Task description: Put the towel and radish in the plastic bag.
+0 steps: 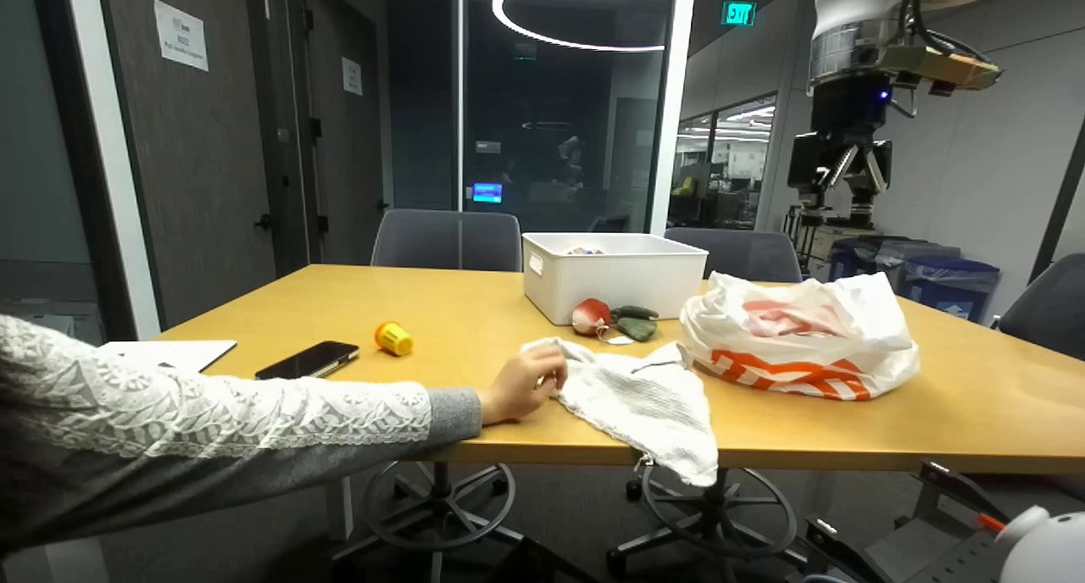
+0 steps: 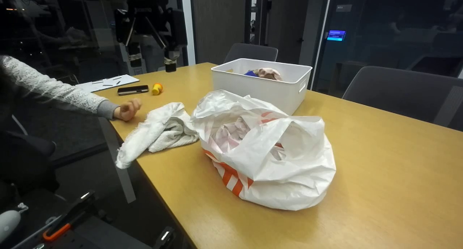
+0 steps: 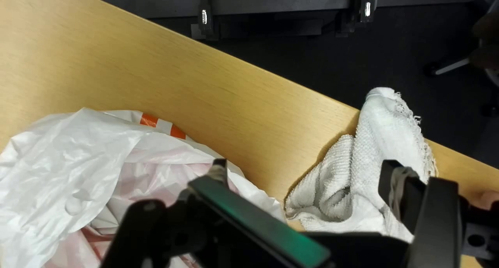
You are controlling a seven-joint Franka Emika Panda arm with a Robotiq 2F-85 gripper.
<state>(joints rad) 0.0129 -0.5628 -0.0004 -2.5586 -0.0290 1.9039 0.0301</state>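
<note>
A wooden table is being shown in all three views. On it a white bin is being stood in both exterior views, with pale pink and blue items being held inside. Just beside the bin, a white plastic bag with orange markings is being supported, pinkish patches being revealed at its opening. The towel is being laid crumpled just beside the bag, one end being hung over the table's edge. The gripper is being held aloft, well above the table, and its fingers are being spread wide in release; in the wrist view, parts of the bag and the towel are being covered by them. A person's hand is being held, fingers curled, just beside the towel. A phone is being rested near a yellow container, smallest of all. In an exterior view, green pieces are being set before the bin, and just beside them the radish is being placed on the table.
</note>
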